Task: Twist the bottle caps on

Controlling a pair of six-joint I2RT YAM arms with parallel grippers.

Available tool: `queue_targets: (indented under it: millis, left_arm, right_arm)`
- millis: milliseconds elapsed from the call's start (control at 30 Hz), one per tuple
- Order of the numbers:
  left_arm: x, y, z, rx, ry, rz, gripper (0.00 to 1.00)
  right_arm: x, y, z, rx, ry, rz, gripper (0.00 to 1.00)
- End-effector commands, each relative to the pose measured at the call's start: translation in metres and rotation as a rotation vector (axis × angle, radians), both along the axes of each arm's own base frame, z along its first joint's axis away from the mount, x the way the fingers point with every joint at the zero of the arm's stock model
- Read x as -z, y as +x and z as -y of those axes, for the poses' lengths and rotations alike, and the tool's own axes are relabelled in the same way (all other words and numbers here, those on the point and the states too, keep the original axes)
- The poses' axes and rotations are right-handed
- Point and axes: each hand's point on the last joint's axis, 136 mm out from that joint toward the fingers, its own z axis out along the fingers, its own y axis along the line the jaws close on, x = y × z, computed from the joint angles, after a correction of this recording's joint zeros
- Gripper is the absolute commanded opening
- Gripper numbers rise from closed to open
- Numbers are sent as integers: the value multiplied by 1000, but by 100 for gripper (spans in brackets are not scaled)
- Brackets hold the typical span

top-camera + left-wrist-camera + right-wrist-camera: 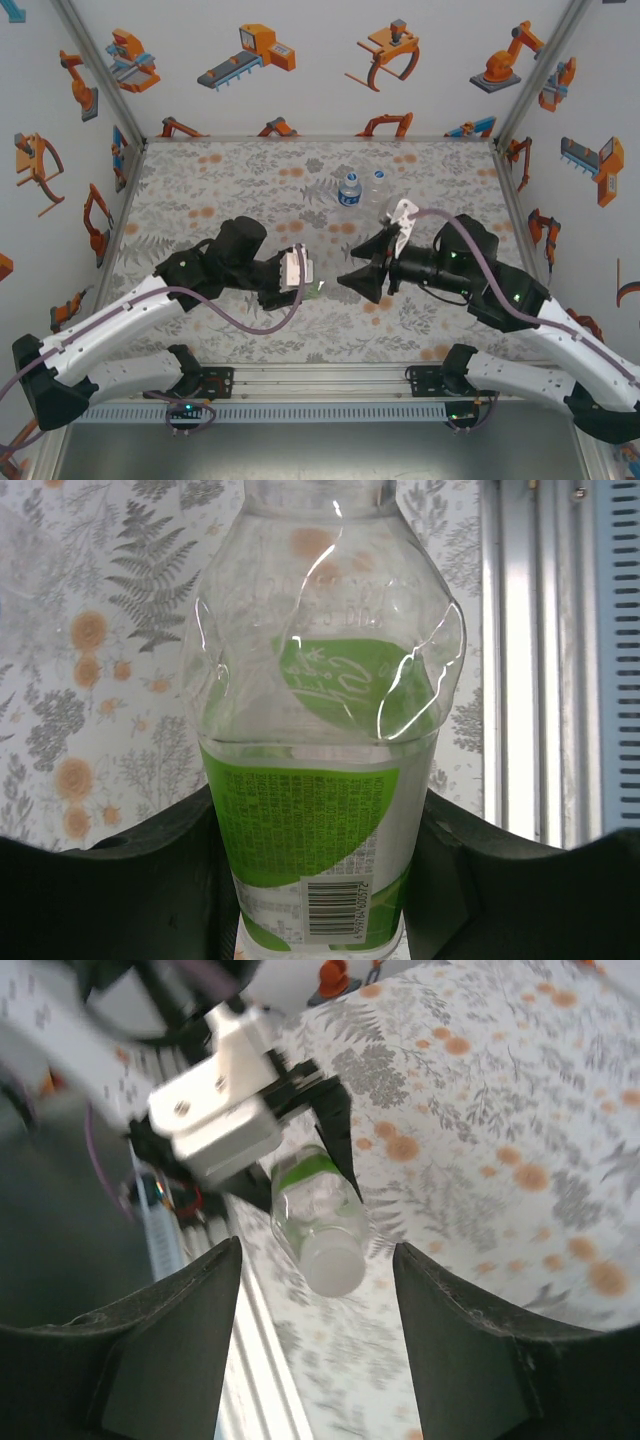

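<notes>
Counter (190, 200) is flat, with a matte grey floral print and orange blooms. Both arms reach in over its middle, nearer the near edge, with wrists turned to face each other. We read that as the split for this job: one side holds, the other turns.

Left fingers (130, 890), dark moulded plastic, are clamped tight on the green-label bottle (320, 730) at the label band on its lower body. The bottle is thin clear plastic, creased and dented at the shoulder, so we'd expect it to flex under squeeze. Gripping low, where it looks stiffer, makes sense. It's held off the counter, lying sideways, neck aimed at the right arm.

Right fingers (170, 1350) stand apart, short of the neck, touching nothing.

Blue-label bottle (349, 190) and plain bottle (377, 184) stand upright side by side near the far edge, about mid-width, well apart from both arms. They're both capped.

Cap (333, 1272) is small, round, white and smooth, and looks seated on the held bottle's neck. We can't tell how far it's threaded.
</notes>
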Motion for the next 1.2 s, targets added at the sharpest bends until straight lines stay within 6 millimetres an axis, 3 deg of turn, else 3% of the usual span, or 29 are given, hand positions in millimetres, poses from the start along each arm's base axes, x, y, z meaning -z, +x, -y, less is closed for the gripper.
queue_targets:
  millis: [0,200,467,867,1067,1167]
  left_arm:
    - [-18,-22,0,98,-39,-47,0]
    - [-18,-35,0,140,-30,-118,0]
    - [-14,-38,-2,149,-20,-129,0]
    - [-16,-40,-3,160,-24,-128,0]
    - [-15,-41,-3,159,-23,-129,0]
    - [-16,-37,-2,146,-23,-118,0]
  right_arm:
    - [12,-38,-5,-307,-135,290,58]
    - [22,-59,-12,-499,-162,376,58]
    - [35,-52,-20,-496,-168,375,47]
    - [49,-46,-25,-491,-202,353,44]
    - [54,-45,-24,-480,-216,344,32]
    - [57,-39,-24,-432,-223,288,18]
